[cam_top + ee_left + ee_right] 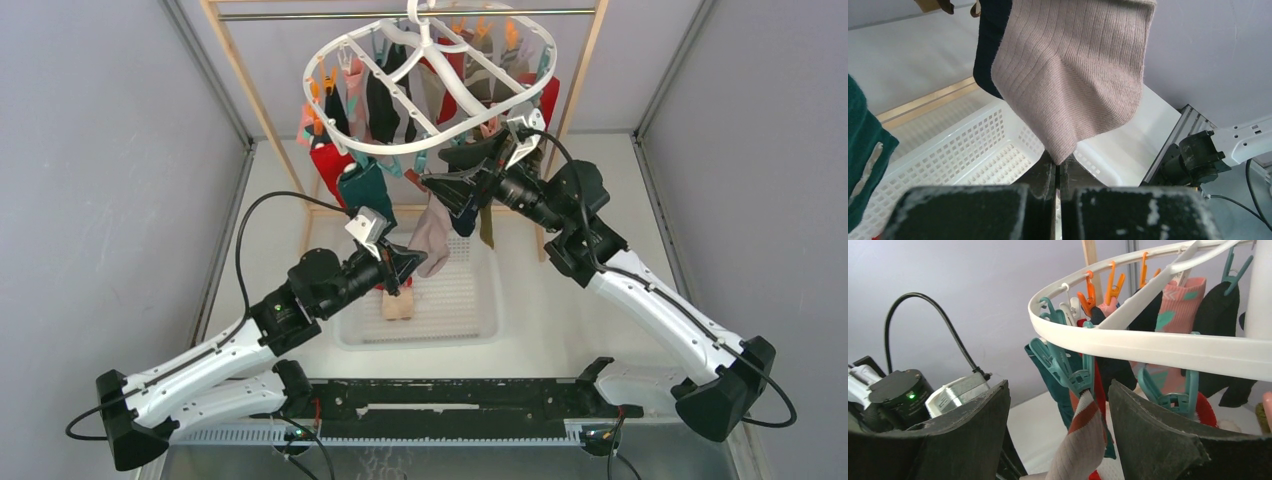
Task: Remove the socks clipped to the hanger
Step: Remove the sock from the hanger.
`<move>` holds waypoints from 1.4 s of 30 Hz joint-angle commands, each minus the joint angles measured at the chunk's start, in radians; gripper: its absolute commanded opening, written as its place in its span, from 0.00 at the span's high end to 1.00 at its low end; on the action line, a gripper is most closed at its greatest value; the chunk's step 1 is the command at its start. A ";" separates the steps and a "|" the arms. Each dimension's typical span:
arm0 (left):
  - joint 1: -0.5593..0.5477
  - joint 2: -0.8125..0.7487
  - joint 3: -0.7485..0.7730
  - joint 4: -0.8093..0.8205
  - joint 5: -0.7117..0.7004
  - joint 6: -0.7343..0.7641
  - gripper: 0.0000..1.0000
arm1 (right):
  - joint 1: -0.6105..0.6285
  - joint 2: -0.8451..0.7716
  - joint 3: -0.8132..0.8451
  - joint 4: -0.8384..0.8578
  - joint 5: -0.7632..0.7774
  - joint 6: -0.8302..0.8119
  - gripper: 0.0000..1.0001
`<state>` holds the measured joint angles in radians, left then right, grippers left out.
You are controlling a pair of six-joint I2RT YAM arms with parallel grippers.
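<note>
Pale table (560, 300) under grey walls, wooden rack (250, 100) at the back, white basket (350, 330) below the hanger (372, 148). Lower than the hanger's near rim and to its left: left gripper (415, 262), clenched on the toe tip of a beige sock (435, 235). Sock hung under the near rim, long axis near upright, toe down and drawn slightly leftward, cuff up toward the rim. From the left wrist, fingers pressed flat together, only the sock's very tip pinched between them. Dark teal sock (365, 190) dangling under the rim further left, apart from those jaws. Right at the hanger's near rim: right gripper (445, 170), reaching in from the right, jaws spread wide and holding nothing. Between them, just under the rim, a teal clip (1068, 372), gripping a grey-and-orange striped sock (1080, 440) that drops straight down through the gap. Contact between fingers and clip not visible. Striped and beige are one sock.
</note>
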<state>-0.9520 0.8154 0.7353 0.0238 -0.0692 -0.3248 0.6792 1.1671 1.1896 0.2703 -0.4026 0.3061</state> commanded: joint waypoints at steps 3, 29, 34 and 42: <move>0.010 -0.023 0.080 0.007 0.019 -0.006 1.00 | 0.031 0.014 0.056 0.000 0.125 -0.059 0.21; 0.010 -0.009 0.095 -0.001 0.048 -0.010 1.00 | 0.021 0.088 0.081 0.063 0.137 -0.034 0.20; 0.010 0.003 0.095 0.002 0.052 -0.009 1.00 | 0.011 0.089 0.082 0.080 0.129 -0.024 0.20; 0.010 0.013 0.089 0.011 0.054 -0.010 1.00 | -0.001 0.094 0.088 0.085 0.119 -0.018 0.21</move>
<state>-0.9501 0.8291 0.7746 -0.0036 -0.0368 -0.3248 0.6861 1.2606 1.2308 0.2977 -0.2714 0.2783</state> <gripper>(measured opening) 0.012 0.799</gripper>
